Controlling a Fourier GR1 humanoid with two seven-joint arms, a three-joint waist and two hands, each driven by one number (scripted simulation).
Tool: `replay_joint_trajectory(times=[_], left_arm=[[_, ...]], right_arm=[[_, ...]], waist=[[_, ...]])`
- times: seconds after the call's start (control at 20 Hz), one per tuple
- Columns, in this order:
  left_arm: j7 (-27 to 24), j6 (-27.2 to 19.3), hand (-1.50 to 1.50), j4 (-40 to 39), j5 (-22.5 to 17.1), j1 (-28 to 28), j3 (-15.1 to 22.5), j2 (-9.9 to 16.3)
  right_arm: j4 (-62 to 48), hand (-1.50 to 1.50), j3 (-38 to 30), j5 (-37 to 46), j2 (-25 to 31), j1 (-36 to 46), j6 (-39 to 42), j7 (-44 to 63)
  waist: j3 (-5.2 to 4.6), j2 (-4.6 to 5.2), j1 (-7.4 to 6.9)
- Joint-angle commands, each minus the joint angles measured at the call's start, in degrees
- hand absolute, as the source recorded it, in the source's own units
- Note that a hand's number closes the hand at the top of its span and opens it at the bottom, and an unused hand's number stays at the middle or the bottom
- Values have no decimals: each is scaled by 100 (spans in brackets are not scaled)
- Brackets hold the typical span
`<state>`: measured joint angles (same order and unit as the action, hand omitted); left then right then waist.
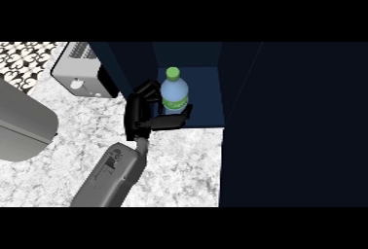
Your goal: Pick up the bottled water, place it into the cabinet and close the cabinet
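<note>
Counter: speckled white-grey stone top (64,160), with a dark navy cabinet (295,126) taking up the whole right side of the head view.
Left hand: black hand (147,114) sits at the open front of the cabinet, fingers and thumb curled round the lower part of the bottled water (174,93).
Left forearm: grey, comes up from the bottom edge at a slant toward the cabinet opening.
Bottled water: upright, clear-blue with a green cap and green label, standing at the mouth of the cabinet's open compartment, held by the hand.
Cabinet door: big dark panel at right, looks swung open.
Toaster-ish appliance: grey-white box (79,73) just left of the cabinet.
Far left: large grey rounded object (22,126), can't tell what it is.
</note>
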<state>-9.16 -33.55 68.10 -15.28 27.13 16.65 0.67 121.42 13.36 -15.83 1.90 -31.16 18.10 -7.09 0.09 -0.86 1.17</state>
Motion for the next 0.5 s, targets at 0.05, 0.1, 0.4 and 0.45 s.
replay_joint_trajectory(times=[0.05,0.1,0.4,0.45], left_arm=[[516,-38,150,-1040,215,1734,-224,18],[602,57,150,-1005,200,1735,-266,238],[695,-323,150,-1159,526,1767,-87,485],[666,-406,150,-1236,506,1747,-45,314]], right_arm=[[-42,-150,56,-68,40,-16,119,-48],[14,-150,106,33,-57,64,-78,105],[-228,-150,75,7,68,171,144,-13],[-251,-150,68,72,37,245,80,5]], waist=[[-4,161,286],[-8,172,272],[-2,196,334],[-7,198,319]])
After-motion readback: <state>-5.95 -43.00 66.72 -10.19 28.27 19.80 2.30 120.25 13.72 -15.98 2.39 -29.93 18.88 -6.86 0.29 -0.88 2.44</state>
